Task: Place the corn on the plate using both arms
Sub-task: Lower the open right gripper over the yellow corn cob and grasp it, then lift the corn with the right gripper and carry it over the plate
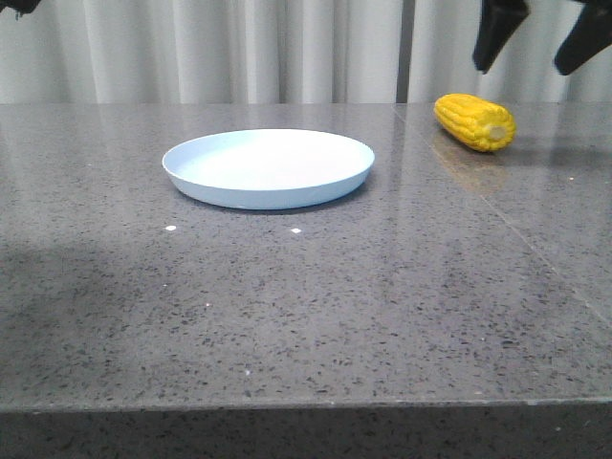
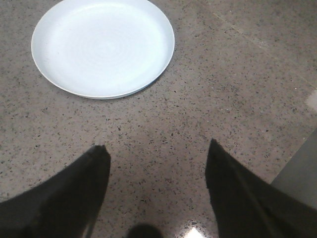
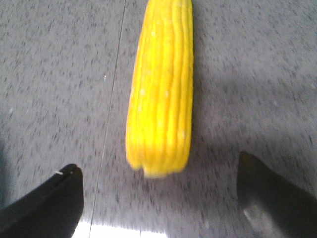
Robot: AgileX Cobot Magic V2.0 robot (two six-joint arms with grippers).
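Observation:
The yellow corn (image 1: 474,121) lies on the grey stone table at the back right, its pale stub end toward me. The pale blue-white plate (image 1: 268,168) sits empty at the table's middle left. My right gripper (image 1: 541,43) hangs open above the corn, its two black fingers spread wide. In the right wrist view the corn (image 3: 161,89) lies lengthwise ahead of the open right gripper (image 3: 159,171), not between the fingers. My left gripper (image 2: 156,151) is open and empty over bare table, the plate (image 2: 102,45) lying beyond it. In the front view only a dark bit of the left arm shows at the top left corner.
A seam in the tabletop (image 1: 497,215) runs from the back middle toward the right front. Pale curtains (image 1: 239,48) hang behind the table. The table's front edge (image 1: 306,406) is near the camera.

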